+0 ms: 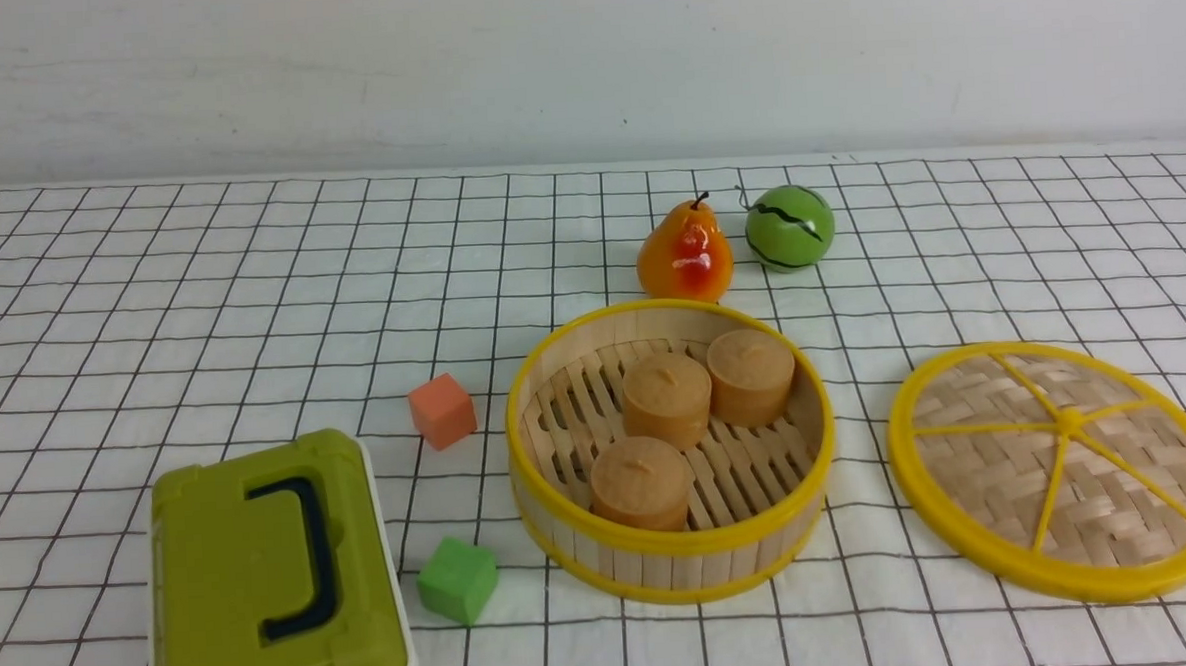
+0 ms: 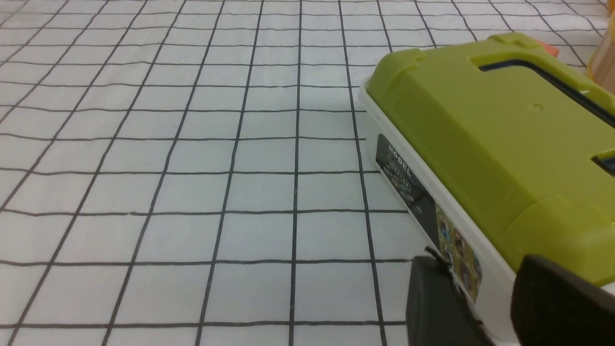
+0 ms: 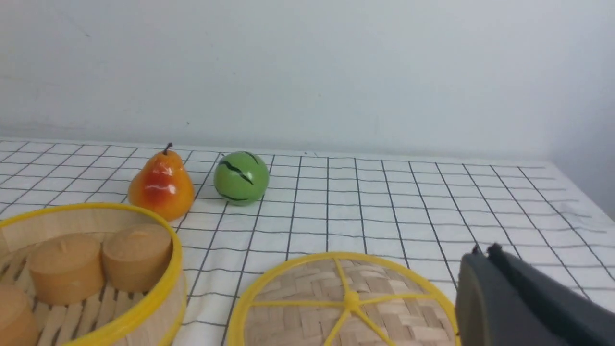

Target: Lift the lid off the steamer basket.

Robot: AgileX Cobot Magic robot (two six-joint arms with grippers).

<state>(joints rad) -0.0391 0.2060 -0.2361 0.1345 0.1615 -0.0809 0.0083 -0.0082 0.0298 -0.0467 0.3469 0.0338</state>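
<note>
The lid (image 1: 1059, 468) lies flat on the checked cloth, to the right of the steamer basket (image 1: 675, 555) and apart from it. With no cover on it, the basket shows three tan round cakes on its slats. Neither arm shows in the front view. In the right wrist view my right gripper (image 3: 484, 250) is shut and empty, hovering by the lid's (image 3: 346, 307) rim, with the basket (image 3: 144, 307) off to one side. My left gripper (image 2: 480, 269) is open, its dark fingers (image 2: 432, 302) close beside the white wall of the olive-green box, holding nothing.
An olive-green box (image 1: 263, 578) with a dark handle sits at the front left. Left of the basket are an orange cube (image 1: 442, 410) and a green cube (image 1: 458, 579). A pear (image 1: 685, 254) and a green ball (image 1: 789, 226) stand behind the basket, before a pale wall.
</note>
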